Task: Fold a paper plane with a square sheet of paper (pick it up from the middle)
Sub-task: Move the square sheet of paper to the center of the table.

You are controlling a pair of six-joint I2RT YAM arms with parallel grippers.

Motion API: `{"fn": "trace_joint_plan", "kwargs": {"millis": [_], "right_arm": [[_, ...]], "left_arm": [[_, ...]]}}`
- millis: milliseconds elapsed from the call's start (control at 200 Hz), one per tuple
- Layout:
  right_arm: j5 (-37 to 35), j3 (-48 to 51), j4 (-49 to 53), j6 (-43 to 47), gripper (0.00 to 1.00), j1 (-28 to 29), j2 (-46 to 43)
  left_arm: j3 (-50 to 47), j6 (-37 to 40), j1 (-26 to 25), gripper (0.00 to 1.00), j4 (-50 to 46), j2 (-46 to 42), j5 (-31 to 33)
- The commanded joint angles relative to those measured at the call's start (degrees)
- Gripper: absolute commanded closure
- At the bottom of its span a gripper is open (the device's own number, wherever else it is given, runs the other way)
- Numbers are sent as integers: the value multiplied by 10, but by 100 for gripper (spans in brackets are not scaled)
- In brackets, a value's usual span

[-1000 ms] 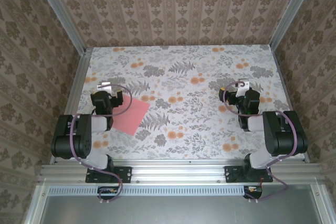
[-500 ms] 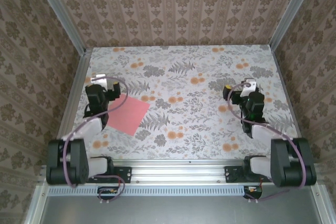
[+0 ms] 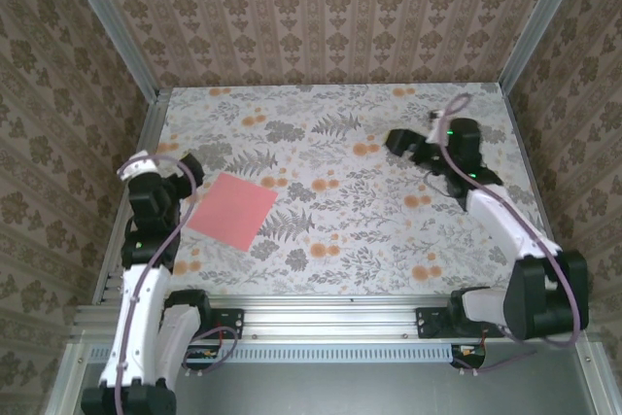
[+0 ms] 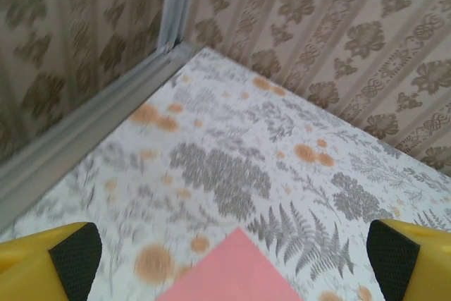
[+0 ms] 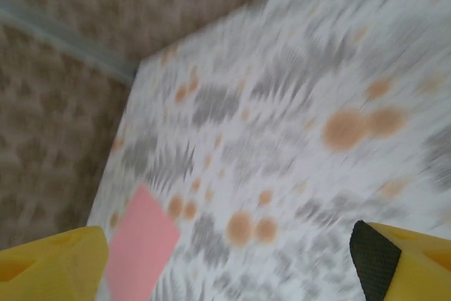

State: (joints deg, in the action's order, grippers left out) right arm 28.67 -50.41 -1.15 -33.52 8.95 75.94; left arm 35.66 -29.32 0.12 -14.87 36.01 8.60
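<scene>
Square sheet of paper is salmon-pink, table grey-and-orange floral.

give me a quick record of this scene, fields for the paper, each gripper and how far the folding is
paper: square sheet of paper, salmon pink, lying flat on the floral table, left of centre
left gripper: open, empty, raised high above the table, not gripping the sheet
right gripper: open, empty, over the far right of the table, well apart from the sheet
folds: none visible
progress: sheet not yet picked up, plane not started
note: right wrist view is blurred
</scene>
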Motion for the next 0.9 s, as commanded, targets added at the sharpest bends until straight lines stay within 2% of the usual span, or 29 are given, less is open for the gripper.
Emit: {"fn": "trace_joint_plan", "kwargs": {"millis": [0, 130, 250, 420, 495, 590, 695, 775, 900], "right_arm": [[26, -80, 109, -20, 11, 103, 60], [4, -166, 137, -20, 20, 205, 166], [6, -264, 175, -10, 29, 275, 278], [-14, -409, 231, 5, 37, 341, 405], [-55, -458, 269, 13, 37, 352, 445], [-62, -472, 266, 1, 37, 353, 461], [-91, -456, 268, 2, 37, 351, 447], [-98, -427, 264, 6, 37, 347, 427], [-111, -356, 235, -7, 37, 331, 384]], "left_arm": [[-9, -81, 4, 0, -115, -36, -61], [-3, -95, 4, 0, -166, -11, -135], [-4, -93, 4, 0, -203, 35, -183], [-8, -93, 4, 0, -207, 73, -209], [-4, -90, 2, 0, -186, 119, -235], [32, -76, -14, 0, -183, 207, -237], [103, -55, -68, 0, -198, 326, -206], [171, -39, -112, 0, -218, 421, -168], [262, -32, -139, 0, -248, 551, -132]]}}
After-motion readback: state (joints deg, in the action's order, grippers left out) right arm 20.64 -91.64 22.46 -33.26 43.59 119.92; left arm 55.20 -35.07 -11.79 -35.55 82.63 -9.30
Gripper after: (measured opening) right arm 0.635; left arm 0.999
